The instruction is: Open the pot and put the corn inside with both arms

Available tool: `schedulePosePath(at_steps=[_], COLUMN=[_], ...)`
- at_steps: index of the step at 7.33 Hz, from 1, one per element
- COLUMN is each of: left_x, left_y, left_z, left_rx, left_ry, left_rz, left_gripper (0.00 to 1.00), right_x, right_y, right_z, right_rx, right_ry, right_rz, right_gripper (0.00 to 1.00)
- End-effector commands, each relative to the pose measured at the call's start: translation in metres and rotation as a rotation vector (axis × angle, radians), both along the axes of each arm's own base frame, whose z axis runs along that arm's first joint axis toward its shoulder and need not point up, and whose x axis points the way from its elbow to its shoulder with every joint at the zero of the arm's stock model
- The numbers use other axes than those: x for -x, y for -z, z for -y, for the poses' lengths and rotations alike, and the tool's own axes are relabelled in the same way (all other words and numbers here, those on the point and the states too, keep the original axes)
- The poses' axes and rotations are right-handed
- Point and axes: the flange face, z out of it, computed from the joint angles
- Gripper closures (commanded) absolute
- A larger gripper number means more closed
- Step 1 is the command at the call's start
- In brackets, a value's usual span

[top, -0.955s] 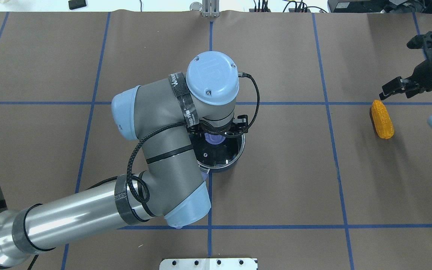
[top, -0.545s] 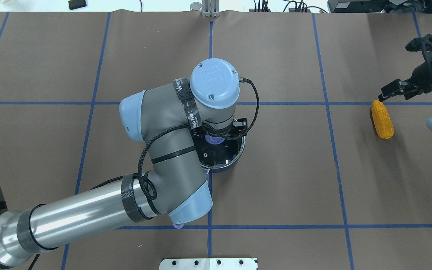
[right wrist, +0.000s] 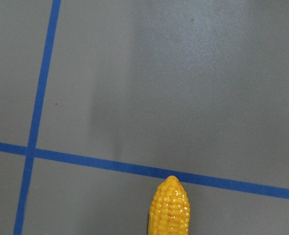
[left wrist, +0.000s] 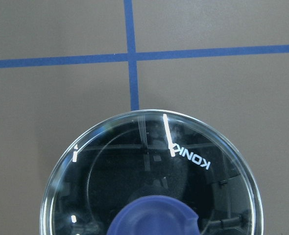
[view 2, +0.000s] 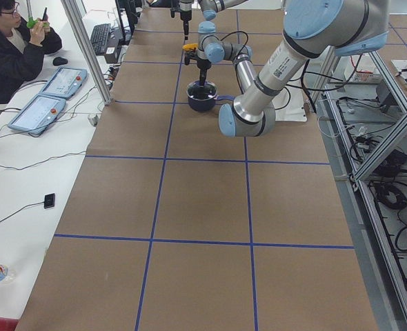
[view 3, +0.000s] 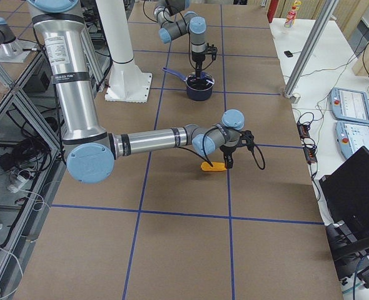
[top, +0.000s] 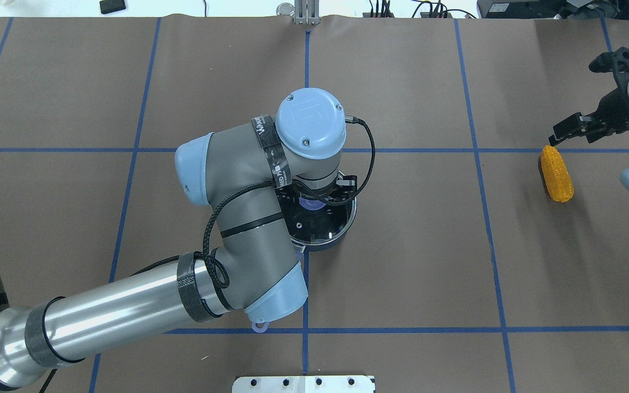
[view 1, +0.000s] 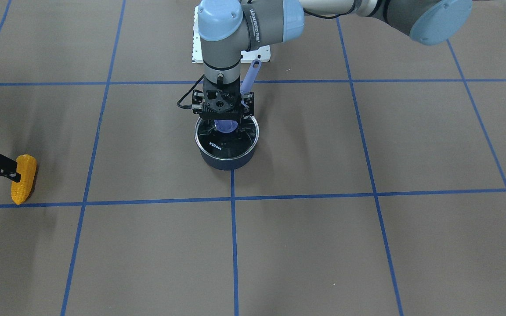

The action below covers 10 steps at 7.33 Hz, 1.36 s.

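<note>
At front, whole pot handle (view 1: pixel 249 75); overhead, tip (top: pixel 260 326).

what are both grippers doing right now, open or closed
left gripper: looks open, fingers either side of the lid knob, nothing held.
right gripper: open, over one end of the corn, holding nothing.

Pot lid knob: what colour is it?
The knob is purple-blue. The left wrist view shows it best.
</note>
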Motion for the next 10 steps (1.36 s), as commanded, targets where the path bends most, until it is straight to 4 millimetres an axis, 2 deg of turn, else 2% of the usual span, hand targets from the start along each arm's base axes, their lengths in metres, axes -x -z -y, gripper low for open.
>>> schedulePosePath(at_steps=[1,3,4,6,8,10], left_x=[0.002,0.003,0.004,0.017,0.061,0.086], left_y=[0.0,0.0,0.001,0.007,0.02,0.015], left_z=[0.003,0.003,0.004,0.011,0.04,0.058], left_rx=[-0.001,-0.001,0.0,0.011,0.058,0.038], left_ry=[0.004,0.006,0.007,0.008,0.01,0.008], left_rz=[0.0,-0.002,-0.002,-0.019,-0.079,-0.086], left_gripper=[0.39,0.54,0.57,0.57,0.6,0.62], right_x=[0.0,0.0,0.0,0.0,0.013,0.029], right_y=[0.001,0.001,0.001,0.001,0.0,0.002], right_z=[-0.001,-0.001,-0.001,-0.001,-0.002,-0.006], right_rx=[-0.001,-0.001,-0.001,-0.001,0.004,0.017], right_ry=[0.001,0.001,0.001,0.0,0.014,0.027], right_rz=[0.002,0.002,0.002,0.001,-0.004,-0.004], right_gripper=[0.0,0.0,0.0,0.0,0.0,0.0])
